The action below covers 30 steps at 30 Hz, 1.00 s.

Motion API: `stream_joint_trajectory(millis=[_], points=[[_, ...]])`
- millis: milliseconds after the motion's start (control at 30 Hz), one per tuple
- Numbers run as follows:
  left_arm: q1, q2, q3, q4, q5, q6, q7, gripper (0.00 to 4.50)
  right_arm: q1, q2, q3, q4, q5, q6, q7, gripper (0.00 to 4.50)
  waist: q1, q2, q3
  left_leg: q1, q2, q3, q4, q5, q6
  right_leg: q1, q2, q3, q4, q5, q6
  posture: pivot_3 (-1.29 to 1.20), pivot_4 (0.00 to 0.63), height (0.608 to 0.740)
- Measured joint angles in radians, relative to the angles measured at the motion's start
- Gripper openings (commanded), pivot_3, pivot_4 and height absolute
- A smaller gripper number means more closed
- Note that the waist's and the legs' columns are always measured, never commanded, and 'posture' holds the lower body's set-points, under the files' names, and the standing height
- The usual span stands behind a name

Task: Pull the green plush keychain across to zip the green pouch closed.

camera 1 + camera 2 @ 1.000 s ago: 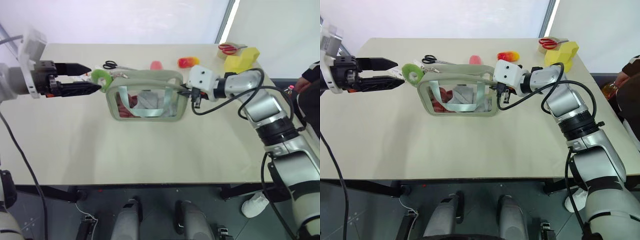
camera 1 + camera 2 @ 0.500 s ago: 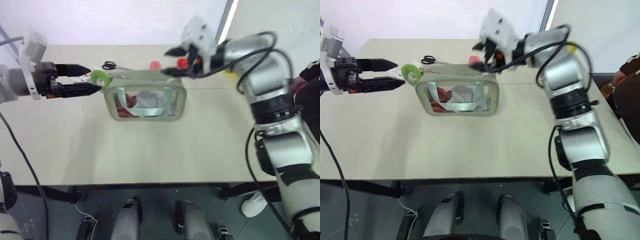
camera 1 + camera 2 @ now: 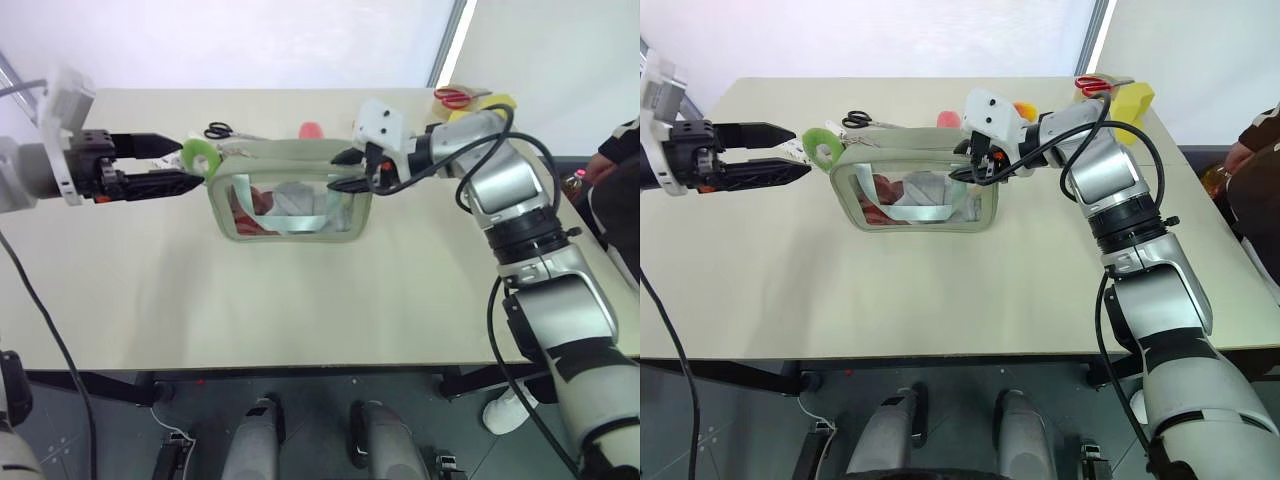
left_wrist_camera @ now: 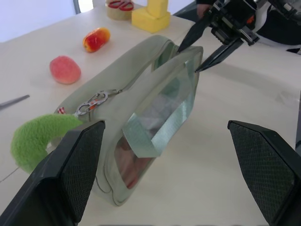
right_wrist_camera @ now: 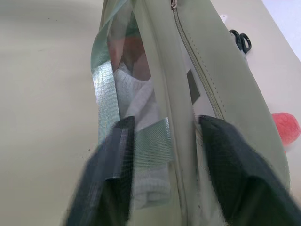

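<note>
The green pouch [image 3: 290,195] stands upright mid-table, red and white items showing through its clear window. The green plush keychain [image 3: 203,157], a lime fuzzy ring, hangs off the pouch's left end on a clip [image 4: 91,102]. My left gripper [image 3: 188,160] hovers level at that end and is open, with the plush just beyond its fingertips and beside one finger [image 4: 61,174]. My right gripper [image 3: 335,172] straddles the pouch's upper right corner. One finger [image 5: 113,174] lies on the window side, the other on the back, and they are still apart, with the pouch's rim between them.
Behind the pouch on the table [image 3: 300,300] lie black scissors [image 3: 220,130], a pink plush [image 3: 313,130] and a red-yellow plush [image 4: 96,39]. A yellow block [image 3: 1130,100] and a tape roll [image 3: 1095,85] sit at the far right corner. A person [image 3: 620,160] is at the right edge.
The right gripper left the pouch's right side, swung up with its fingers apart, then came down further left, still open, over the upper right corner. The left gripper and the plush stayed put.
</note>
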Motion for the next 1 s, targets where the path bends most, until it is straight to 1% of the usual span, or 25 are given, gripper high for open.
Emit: stream_joint_trajectory(millis=[33,67,200,267,367,467,500,600,667,767,933,1000], points=[[0.001,0.001,0.001,0.0,0.0,0.0,0.002,4.5,0.0,-0.003,0.0,0.001,-0.002,-0.001,0.003,0.09,0.0,0.0,0.0,0.0,0.0,0.0,0.0,0.0,0.0,0.0,0.0,0.0,0.0,0.0,0.0,0.0,0.15,0.74],[0.002,0.001,0.001,0.0,0.0,0.0,0.003,4.5,0.001,-0.004,0.0,0.002,-0.007,-0.004,0.005,0.03,0.001,0.0,0.0,0.0,0.0,0.0,0.0,0.0,0.0,0.0,0.0,0.0,0.0,0.0,0.0,0.0,0.15,0.74],[0.002,0.001,0.001,0.003,0.0,-0.001,0.006,4.5,0.001,-0.002,-0.005,0.005,-0.012,-0.007,0.005,0.03,0.002,0.0,0.0,0.0,0.0,0.0,0.0,0.0,0.0,0.0,0.0,0.0,0.0,0.0,0.0,0.0,0.15,0.74],[-0.014,0.001,0.005,0.032,-0.001,-0.001,0.013,4.5,0.002,0.001,-0.006,0.001,-0.012,-0.005,0.005,0.03,0.002,0.0,0.0,0.0,0.0,0.0,0.0,0.0,0.0,0.0,0.0,0.0,0.0,0.0,0.0,0.0,0.15,0.74],[-0.091,0.001,0.033,0.142,0.002,-0.007,0.043,4.5,0.01,0.011,-0.011,-0.035,-0.006,0.018,0.002,0.03,0.001,0.0,0.0,0.0,0.0,0.0,0.0,0.0,0.0,0.0,0.0,0.0,0.0,0.0,0.0,0.0,0.15,0.74],[-0.157,0.002,0.059,0.308,0.033,-0.059,0.079,4.5,0.041,0.014,-0.012,-0.108,0.004,0.049,0.004,0.03,0.0,0.0,0.0,0.0,0.0,0.0,0.0,0.0,0.0,0.0,0.0,0.0,0.001,0.001,0.002,0.0,0.15,0.74],[-0.158,-0.001,0.061,0.353,0.051,-0.083,0.094,4.5,0.054,0.011,-0.014,-0.136,0.005,0.061,0.006,0.03,0.001,0.0,0.0,0.0,0.0,0.0,0.0,0.0,0.0,0.0,0.0,0.0,0.001,0.002,0.003,0.0,0.15,0.74],[-0.149,-0.057,0.055,0.42,0.095,-0.14,0.133,4.5,0.097,-0.001,-0.02,-0.196,0.006,0.072,0.004,0.03,0.008,-0.001,0.0,0.0,0.0,0.0,0.0,0.001,0.0,0.001,0.0,0.0,0.001,0.002,0.003,0.0,0.15,0.74],[-0.145,-0.126,0.048,0.447,0.116,-0.178,0.171,4.5,0.115,-0.001,-0.02,-0.217,0.006,0.077,0.002,0.03,0.008,-0.001,-0.001,0.0,0.0,0.0,0.002,0.0,0.0,0.002,0.0,0.0,0.001,0.001,0.002,0.0,0.15,0.74],[-0.146,-0.201,0.043,0.46,0.125,-0.197,0.205,4.5,0.121,0.001,-0.018,-0.231,0.006,0.087,-0.001,0.03,0.005,-0.001,-0.001,0.0,0.0,0.0,0.004,0.001,0.0,0.002,0.0,0.0,0.001,0.001,0.001,0.0,0.15,0.74],[-0.136,-0.247,0.006,0.466,0.173,-0.25,0.221,4.5,0.122,0.003,-0.018,-0.236,0.007,0.106,-0.008,0.03,0.004,-0.001,-0.001,0.0,0.0,0.0,0.005,0.001,0.0,0.002,0.0,0.0,0.002,0.002,0.001,0.0,0.15,0.74],[-0.136,-0.263,0.003,0.501,0.197,-0.281,0.238,4.5,0.122,0.003,-0.019,-0.239,0.007,0.111,-0.012,0.03,0.005,-0.001,-0.001,0.0,0.0,0.0,0.005,0.001,0.0,0.002,0.0,0.0,0.002,0.002,0.002,0.0,0.15,0.74]])
